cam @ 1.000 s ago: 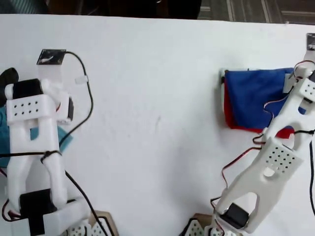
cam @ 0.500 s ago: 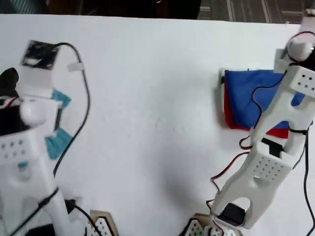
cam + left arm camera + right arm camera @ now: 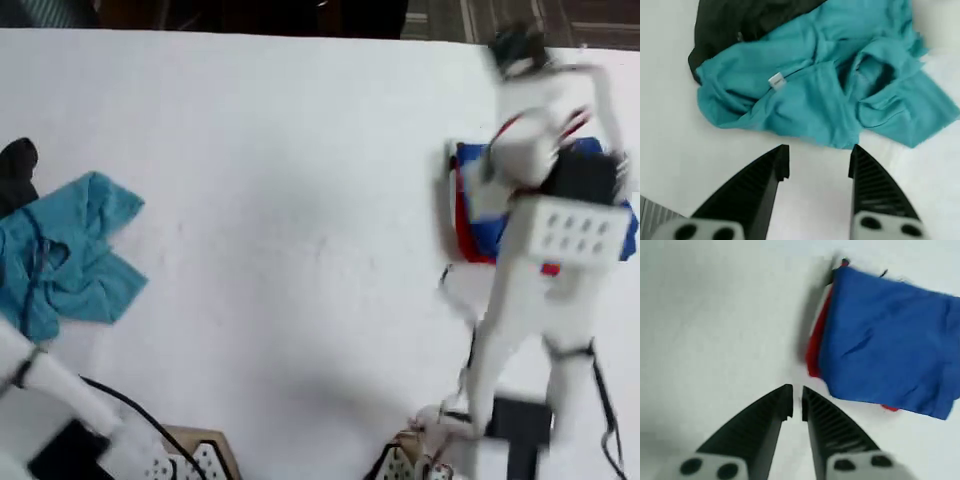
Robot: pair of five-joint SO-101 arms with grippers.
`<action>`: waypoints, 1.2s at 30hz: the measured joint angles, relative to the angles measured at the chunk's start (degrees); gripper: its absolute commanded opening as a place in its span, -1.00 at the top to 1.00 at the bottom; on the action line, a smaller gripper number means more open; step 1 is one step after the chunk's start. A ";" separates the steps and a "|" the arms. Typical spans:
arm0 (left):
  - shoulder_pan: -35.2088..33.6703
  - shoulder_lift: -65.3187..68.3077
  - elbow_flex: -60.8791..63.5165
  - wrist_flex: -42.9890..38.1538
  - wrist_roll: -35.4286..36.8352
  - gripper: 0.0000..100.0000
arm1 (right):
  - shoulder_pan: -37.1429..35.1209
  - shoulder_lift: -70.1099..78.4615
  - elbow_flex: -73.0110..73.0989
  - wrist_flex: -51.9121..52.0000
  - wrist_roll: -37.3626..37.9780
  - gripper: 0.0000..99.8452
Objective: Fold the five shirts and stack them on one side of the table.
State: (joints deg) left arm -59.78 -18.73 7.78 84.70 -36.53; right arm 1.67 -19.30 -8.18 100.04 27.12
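Table (image 3: 300,200): white, carries all the shirts.
Folded stack: blue shirt (image 3: 885,340) on red shirt (image 3: 814,352), by the right edge.
Teal shirt (image 3: 70,260): crumpled by the left edge, touching a black shirt (image 3: 740,20). Its long axis runs roughly square to that edge, crosswise to the left fingers.
Left gripper (image 3: 817,160): spread wide and empty over bare table, with the teal shirt just ahead; this is the nearer arm.
Right gripper (image 3: 796,402): pinched together and empty, beside the stack's corner.
Neck tag (image 3: 775,80): on the black-shirt side, so the collar likely points that way.
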 measured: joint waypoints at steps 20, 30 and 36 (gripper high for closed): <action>-2.46 47.03 -21.10 -6.95 -2.29 0.56 | -10.99 -37.36 40.18 -2.64 0.53 0.57; 0.70 64.09 -43.78 0.79 -2.11 0.93 | -10.90 -37.45 40.18 -2.64 0.53 0.57; 6.07 64.70 -56.97 14.33 -0.09 0.95 | -10.99 -37.45 40.18 -3.52 0.53 0.57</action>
State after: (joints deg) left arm -53.71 45.98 -49.19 99.03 -36.62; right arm -9.32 -56.75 32.00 96.53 27.65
